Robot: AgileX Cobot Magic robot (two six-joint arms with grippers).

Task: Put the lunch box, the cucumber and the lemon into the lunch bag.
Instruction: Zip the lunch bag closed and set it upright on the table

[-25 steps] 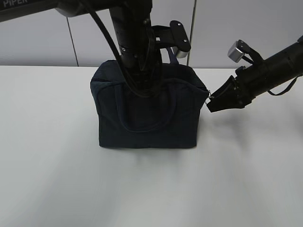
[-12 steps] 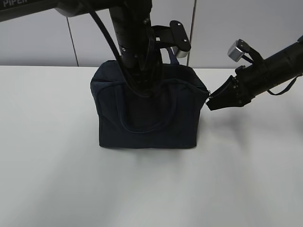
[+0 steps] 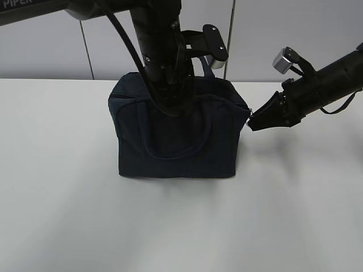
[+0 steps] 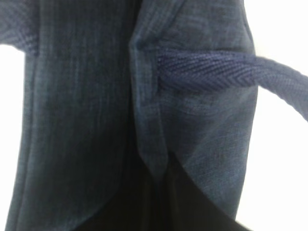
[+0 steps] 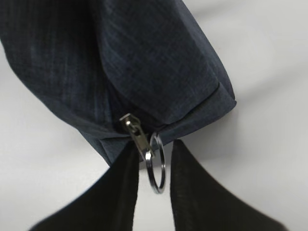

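Setting: robot test lab or plain office room. Evidence: bare white desk (image 3: 68, 215), smooth and unmarked; pale grey panelled wall (image 3: 51, 54) behind it with thin vertical seams; two black robot arms, one (image 3: 34, 10) lettered "PIPER"; flat, even indoor lighting; no household furnishings visible.

The left arm (image 3: 156, 54) comes down steeply from the upper left, its wrist pointing straight down; its gripper is shut. The right arm (image 3: 323, 85) slants in low from the right, and the right gripper (image 5: 155, 166) has its fingers slightly parted, probably not clamped.
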